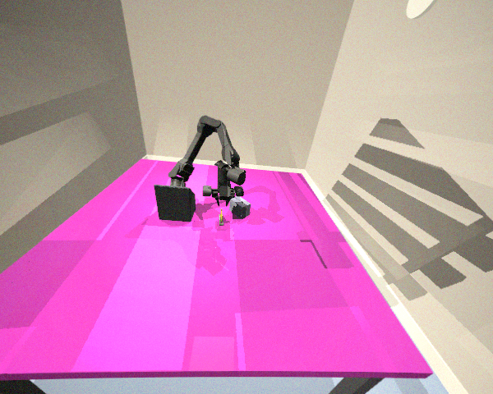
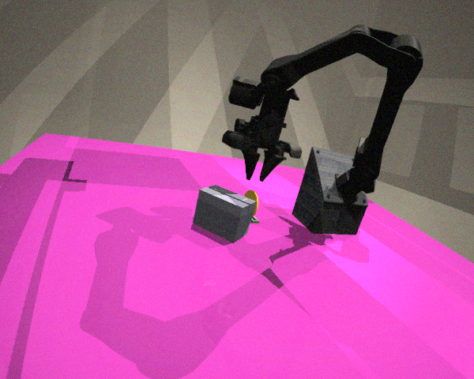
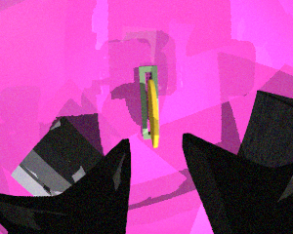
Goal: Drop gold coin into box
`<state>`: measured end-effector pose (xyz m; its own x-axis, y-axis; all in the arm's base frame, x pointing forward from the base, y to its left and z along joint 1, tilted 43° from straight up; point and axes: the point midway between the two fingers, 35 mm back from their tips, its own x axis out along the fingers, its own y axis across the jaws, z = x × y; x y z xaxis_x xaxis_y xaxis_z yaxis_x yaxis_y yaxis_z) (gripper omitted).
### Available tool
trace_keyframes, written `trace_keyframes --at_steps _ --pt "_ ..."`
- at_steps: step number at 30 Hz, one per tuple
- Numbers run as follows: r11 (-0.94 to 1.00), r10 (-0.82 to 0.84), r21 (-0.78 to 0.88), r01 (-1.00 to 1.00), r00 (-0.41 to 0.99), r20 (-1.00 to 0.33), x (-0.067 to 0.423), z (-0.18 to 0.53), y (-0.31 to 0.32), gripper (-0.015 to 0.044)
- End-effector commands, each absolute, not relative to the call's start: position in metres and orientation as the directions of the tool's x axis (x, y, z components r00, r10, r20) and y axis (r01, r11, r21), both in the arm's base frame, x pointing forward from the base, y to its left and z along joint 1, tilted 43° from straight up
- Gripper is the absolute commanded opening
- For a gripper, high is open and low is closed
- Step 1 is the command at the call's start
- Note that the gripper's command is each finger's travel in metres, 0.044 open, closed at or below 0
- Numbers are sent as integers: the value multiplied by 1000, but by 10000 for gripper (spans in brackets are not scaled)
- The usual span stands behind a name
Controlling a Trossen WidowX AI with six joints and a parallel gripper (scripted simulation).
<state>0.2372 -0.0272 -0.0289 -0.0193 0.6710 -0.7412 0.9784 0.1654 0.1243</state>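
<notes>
The claw hangs point-down over the coin, fingers partly spread with nothing between them, the gap looking wider than the coin is thick. From the wrist camera the coin shows as a thin yellow sliver, edge-on, lying in line with the gap between the two fingers, so I'd guess the wrist is turned that way on purpose: each pad can then close on a flat face.

The coin stands upright in its green holder, toward the back of the desk, just to the right of the arm's base. The holder keeps it on edge, so its rim is up for the taking. The box sits right beside it, slot facing up; whether box and holder touch I can't tell.

Claw and coin are apart; a straight drop seems to be what's left before any squeeze. The box being so close, a finger might clip its lid on the way down.
</notes>
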Motion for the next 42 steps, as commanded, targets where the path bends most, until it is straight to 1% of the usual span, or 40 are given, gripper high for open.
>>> trace_keyframes --at_steps 1,42 --pt "163 677 114 980 -27 -736 233 -34 -19 161" --pt "163 678 114 980 -27 -734 232 -81 24 161"
